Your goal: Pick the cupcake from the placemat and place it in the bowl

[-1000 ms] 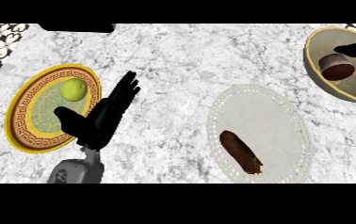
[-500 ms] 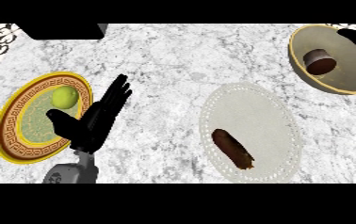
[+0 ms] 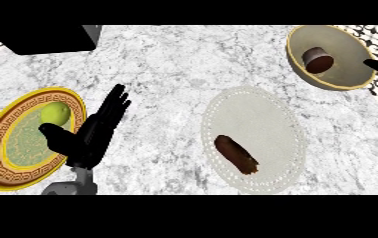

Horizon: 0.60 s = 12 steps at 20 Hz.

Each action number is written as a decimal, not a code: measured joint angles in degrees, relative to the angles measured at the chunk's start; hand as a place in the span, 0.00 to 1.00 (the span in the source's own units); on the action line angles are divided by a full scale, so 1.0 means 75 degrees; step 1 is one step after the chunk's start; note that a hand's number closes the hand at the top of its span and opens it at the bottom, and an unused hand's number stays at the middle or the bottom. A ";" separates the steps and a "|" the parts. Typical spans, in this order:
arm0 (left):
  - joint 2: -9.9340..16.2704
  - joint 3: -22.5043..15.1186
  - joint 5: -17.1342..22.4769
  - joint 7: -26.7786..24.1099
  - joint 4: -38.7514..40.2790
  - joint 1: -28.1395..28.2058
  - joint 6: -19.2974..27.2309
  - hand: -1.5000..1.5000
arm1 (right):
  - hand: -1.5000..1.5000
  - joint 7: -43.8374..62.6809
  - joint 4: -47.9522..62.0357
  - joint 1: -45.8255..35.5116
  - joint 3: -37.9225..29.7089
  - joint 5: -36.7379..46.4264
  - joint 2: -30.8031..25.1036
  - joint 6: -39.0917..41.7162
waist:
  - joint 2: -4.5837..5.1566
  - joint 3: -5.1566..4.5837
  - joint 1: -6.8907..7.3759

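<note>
Already the cupcake [image 3: 319, 61] sits in the bowl [image 3: 347, 82] — lime [image 3: 55, 113] on plate [image 3: 22, 174], left hand [image 3: 87, 139] fingers straight, holding nothing.

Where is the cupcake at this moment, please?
In the head view the cupcake sits inside the bowl at the upper right, beyond the placemat.
</note>
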 measured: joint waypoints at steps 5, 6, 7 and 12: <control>0.0069 0.0164 0.0062 -0.0003 -0.0062 0.0150 0.0044 0.50 | 1.00 -0.0363 -0.1728 0.1655 0.0027 -0.0389 0.0933 0.0706 | -0.0058 -0.0007 -0.0275; 0.0081 0.0203 0.0064 0.0004 -0.0076 0.0166 0.0073 0.50 | 1.00 -0.0456 -0.2057 0.2026 0.0026 -0.0472 0.1126 0.0868 | -0.0062 -0.0007 -0.0323; 0.0111 0.0229 0.0080 0.0029 -0.0134 0.0193 0.0071 0.50 | 1.00 -0.0527 -0.2397 0.2392 0.0031 -0.0553 0.1342 0.1024 | -0.0068 -0.0007 -0.0338; 0.0151 0.0315 0.0103 0.0018 -0.0232 0.0262 0.0105 0.50 | 1.00 -0.1016 -0.3608 0.4480 0.0154 -0.0973 0.2148 0.1874 | -0.0042 -0.0001 -0.0476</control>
